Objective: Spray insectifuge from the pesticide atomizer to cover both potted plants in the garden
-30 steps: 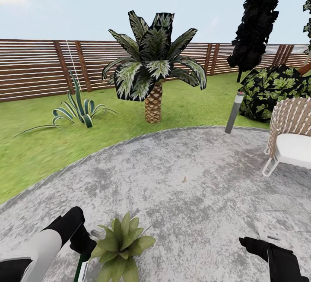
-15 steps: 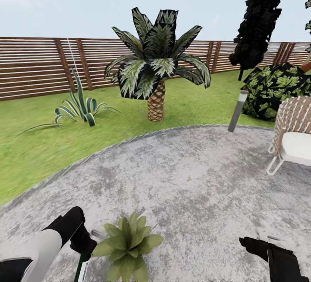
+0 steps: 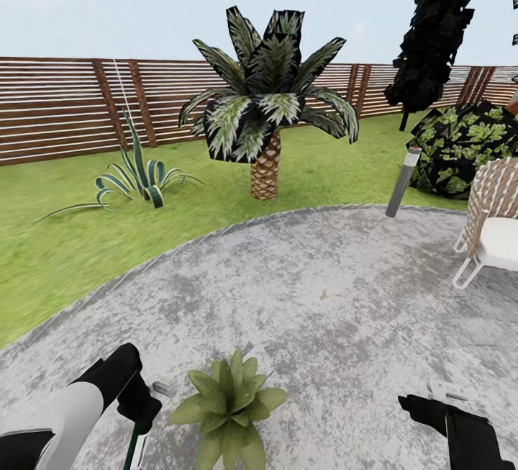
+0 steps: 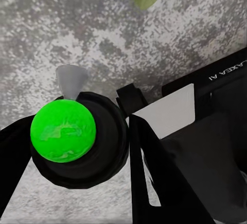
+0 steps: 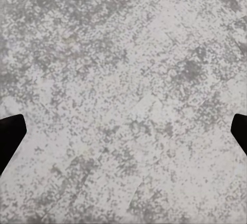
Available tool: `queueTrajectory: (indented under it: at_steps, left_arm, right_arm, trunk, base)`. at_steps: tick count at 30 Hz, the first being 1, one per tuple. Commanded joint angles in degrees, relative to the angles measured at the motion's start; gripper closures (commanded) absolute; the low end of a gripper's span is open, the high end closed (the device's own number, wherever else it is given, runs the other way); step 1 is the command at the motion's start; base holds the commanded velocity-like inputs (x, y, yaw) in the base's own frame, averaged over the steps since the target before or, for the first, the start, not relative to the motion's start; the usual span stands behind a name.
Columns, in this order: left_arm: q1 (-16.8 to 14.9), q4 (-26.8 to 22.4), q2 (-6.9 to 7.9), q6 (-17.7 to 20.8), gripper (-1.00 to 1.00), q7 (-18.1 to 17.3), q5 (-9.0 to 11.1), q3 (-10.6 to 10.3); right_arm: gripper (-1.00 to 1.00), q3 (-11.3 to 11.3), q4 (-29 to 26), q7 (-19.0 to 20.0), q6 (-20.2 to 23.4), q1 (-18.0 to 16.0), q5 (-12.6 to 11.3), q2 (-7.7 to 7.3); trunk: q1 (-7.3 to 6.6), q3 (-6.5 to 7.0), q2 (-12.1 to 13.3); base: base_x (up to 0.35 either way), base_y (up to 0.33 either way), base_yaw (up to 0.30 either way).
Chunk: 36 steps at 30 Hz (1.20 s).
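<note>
While the potted plant (image 3: 229,404) fronts the head view, the left claw (image 4: 77,147) grips the atomizer (image 4: 77,139).

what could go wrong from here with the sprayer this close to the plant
1. The left end effector is clamped on the pesticide atomizer, whose pale nozzle points at bare paving; a spray now might miss the leaves at the left wrist view's edge.
2. The potted plant sits just beside the left arm, so swinging across could knock it.
3. One potted plant is in sight; the second may go unsprayed.
</note>
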Motion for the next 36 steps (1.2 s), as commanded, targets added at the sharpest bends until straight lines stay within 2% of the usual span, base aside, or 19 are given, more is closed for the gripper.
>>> queueTrajectory:
  at_steps: [1, 9, 11, 12, 14, 17, 23, 33, 36]
  left_arm:
    - [-0.03, -0.28, -0.02, 0.26, 1.0, -0.39, -0.44, 0.18]
    - [-0.02, -3.31, -0.11, 0.04, 1.0, -0.06, -0.44, 0.18]
    - [0.0, -3.33, -0.21, -0.01, 1.0, 2.4, -0.42, 0.14]
    - [0.0, -3.15, -0.6, -0.18, 1.0, 5.9, -0.34, 0.11]
    - [0.02, -2.54, -1.19, -0.63, 1.0, 10.15, -0.29, 0.1]
    - [0.02, -1.28, -2.17, -0.91, 1.0, 12.67, -0.27, 0.09]
    - [0.0, 0.1, -3.29, -2.2, 1.0, 13.52, -0.19, 0.16]
    - [-0.04, 4.08, -3.55, -3.4, 1.0, 13.4, -0.17, 0.2]
    - [-0.05, 4.4, -3.55, -3.93, 1.0, 13.33, 0.75, 0.19]
  right_arm:
    - [-1.0, -0.27, -0.14, 0.56, 0.07, -0.08, 0.56, 0.07]
    - [-1.0, -0.35, -0.01, 0.67, 0.07, -0.08, 0.48, 0.11]
    - [-1.0, -0.36, 0.05, 0.68, 0.07, -0.08, 0.48, 0.12]
    - [-1.0, -0.36, 0.04, 0.68, 0.07, -0.08, 0.47, 0.09]
    - [-1.0, -0.36, 0.03, 0.68, 0.07, -0.08, 0.47, 0.08]
    - [-1.0, -0.36, 0.03, 0.68, 0.07, -0.08, 0.47, -0.07]
    - [-1.0, -0.36, 0.02, 0.68, 0.07, -0.08, 0.47, -0.32]
    - [-1.0, -0.36, -0.01, 0.68, 0.07, -0.08, 0.47, -0.32]
    - [-1.0, -0.36, 0.0, 0.68, 0.07, -0.08, 0.47, -0.29]
  trunk:
    - [0.0, -0.11, -0.03]
    - [0.0, -0.77, -0.03]
    - [0.0, -0.95, -0.03]
    - [0.0, -1.04, -0.03]
    - [0.0, -1.22, -0.03]
    - [0.0, -1.49, -0.03]
    - [0.0, -2.03, -0.03]
    - [0.0, -2.93, -0.03]
    - [0.0, -3.19, -0.03]
  base:
    - [0.0, 0.008, 0.0]
    - [0.0, 0.001, 0.0]
    - [0.0, 0.0, 0.0]
    - [0.0, 0.0, 0.0]
    - [0.0, 0.0, 0.0]
    - [0.0, 0.0, 0.0]
    - [0.0, 0.0, 0.0]
    - [0.0, 0.0, 0.0]
    - [0.0, 0.0, 0.0]
